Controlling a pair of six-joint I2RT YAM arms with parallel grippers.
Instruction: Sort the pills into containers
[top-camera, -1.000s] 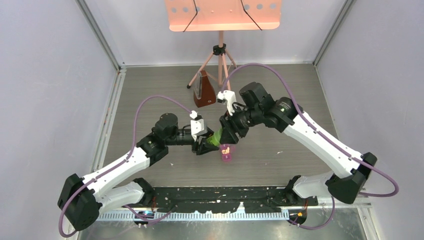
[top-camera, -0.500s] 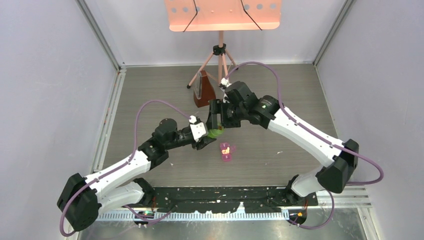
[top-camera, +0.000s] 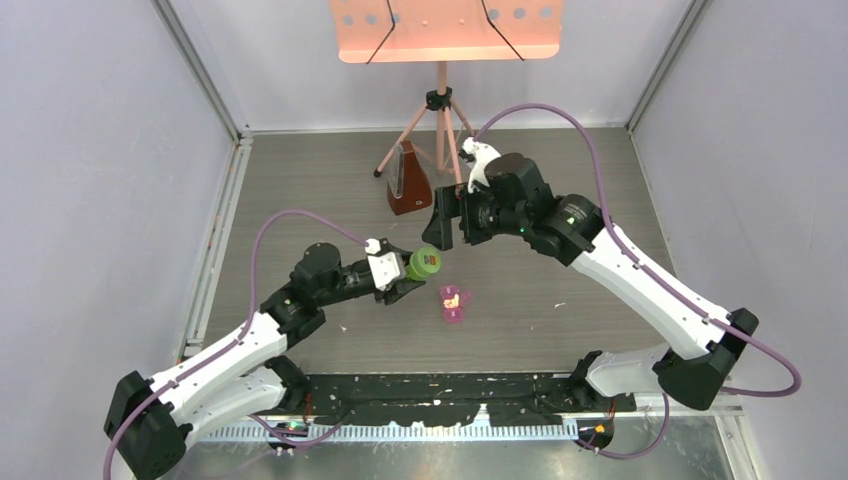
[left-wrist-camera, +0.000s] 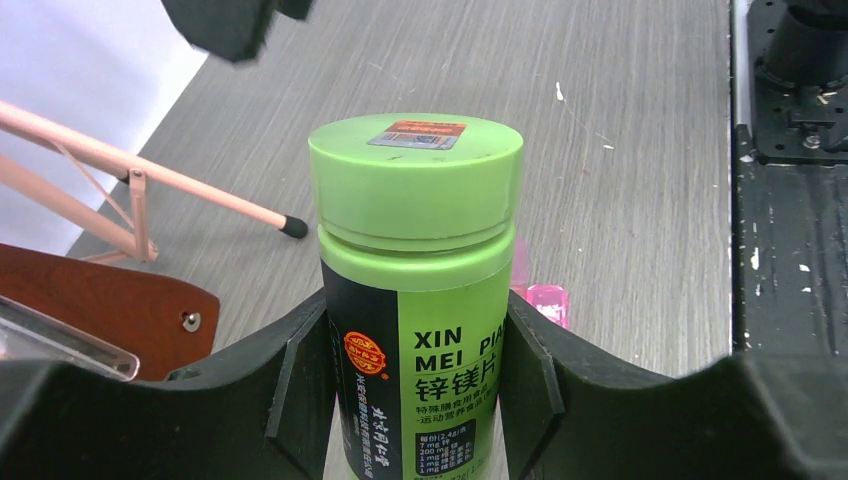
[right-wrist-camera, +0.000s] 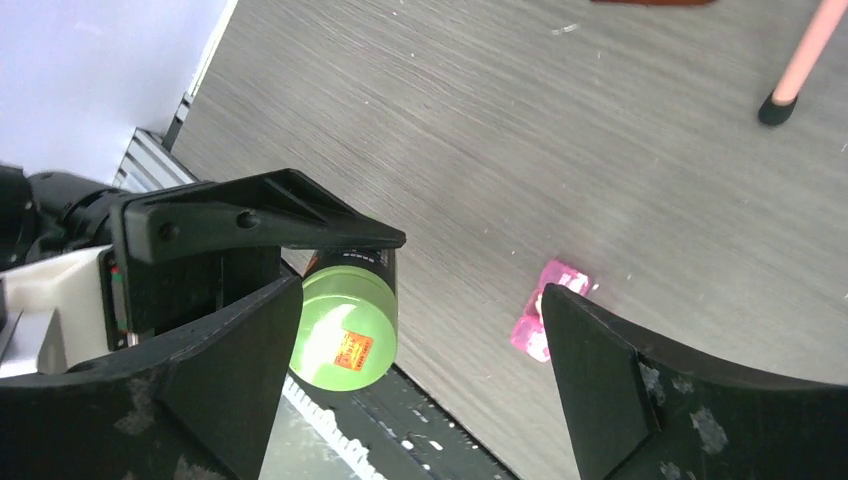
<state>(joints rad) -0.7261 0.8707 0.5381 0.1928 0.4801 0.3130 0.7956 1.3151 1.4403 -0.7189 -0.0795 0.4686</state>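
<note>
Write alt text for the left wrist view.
The left gripper clamps a capped green bottle, one finger on each side of its labelled body. Behind it, a pink pill box lies on the grey table; a pink tripod leg crosses the left.

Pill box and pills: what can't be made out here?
- Pills: top view, too small to count; just an orange-yellow smudge in the pill box.
- Pill box, left wrist view: mostly behind the green bottle; only a pink corner shows.
- Pill box, right wrist view: partly behind a right gripper finger; lid state unclear.
</note>
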